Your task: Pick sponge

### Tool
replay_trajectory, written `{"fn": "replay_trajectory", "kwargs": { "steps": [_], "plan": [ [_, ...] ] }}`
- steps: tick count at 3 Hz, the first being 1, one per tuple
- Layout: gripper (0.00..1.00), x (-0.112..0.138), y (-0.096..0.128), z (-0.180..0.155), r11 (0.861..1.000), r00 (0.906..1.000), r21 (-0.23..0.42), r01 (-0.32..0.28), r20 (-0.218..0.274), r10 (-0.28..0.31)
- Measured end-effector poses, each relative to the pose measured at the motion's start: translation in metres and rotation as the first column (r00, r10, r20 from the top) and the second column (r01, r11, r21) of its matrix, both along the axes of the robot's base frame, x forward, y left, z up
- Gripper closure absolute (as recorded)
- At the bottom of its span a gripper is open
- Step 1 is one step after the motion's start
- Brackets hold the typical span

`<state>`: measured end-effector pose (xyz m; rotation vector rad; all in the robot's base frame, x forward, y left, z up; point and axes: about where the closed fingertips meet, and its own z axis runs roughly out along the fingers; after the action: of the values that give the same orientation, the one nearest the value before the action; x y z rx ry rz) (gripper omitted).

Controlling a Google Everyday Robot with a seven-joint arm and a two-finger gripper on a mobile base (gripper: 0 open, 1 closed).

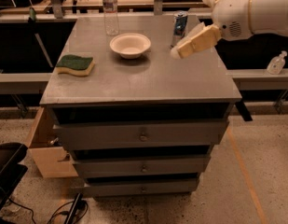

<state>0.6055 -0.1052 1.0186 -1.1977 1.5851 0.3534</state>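
Cabinet top (134, 85): matt grey metal with a dull sheen, drawer fronts (143, 135) the same. Sponge (76, 64): rough dark green scouring face on yellow foam. Bowl (130, 45): white, matt. Bottle (110, 10): clear plastic. Can (180, 23): glossy metal. Gripper (177, 53), over the top's right rear by the can: matt pale yellow, plastic look. Arm shell (264, 8): smooth white.

The one camera looks down from above and in front of the cabinet (134, 80), fairly near, facing its top and drawers (141, 136), which fill the middle of the frame, with the sponge (76, 64) at upper left and the gripper (178, 52) at upper right.
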Motion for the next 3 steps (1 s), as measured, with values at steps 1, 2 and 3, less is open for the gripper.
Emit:
{"fn": "replay_trajectory", "kwargs": {
  "steps": [1, 2, 3],
  "plan": [
    [0.0, 0.01, 0.022, 0.018, 0.995, 0.9995, 0.103, -0.004, 0.031, 0.0],
    [0.0, 0.01, 0.02, 0.018, 0.995, 0.9995, 0.1, 0.001, 0.031, -0.004],
    [0.0, 0.015, 0.033, 0.017, 0.996, 0.9993, 0.091, -0.024, 0.032, 0.021]
  ]
}}
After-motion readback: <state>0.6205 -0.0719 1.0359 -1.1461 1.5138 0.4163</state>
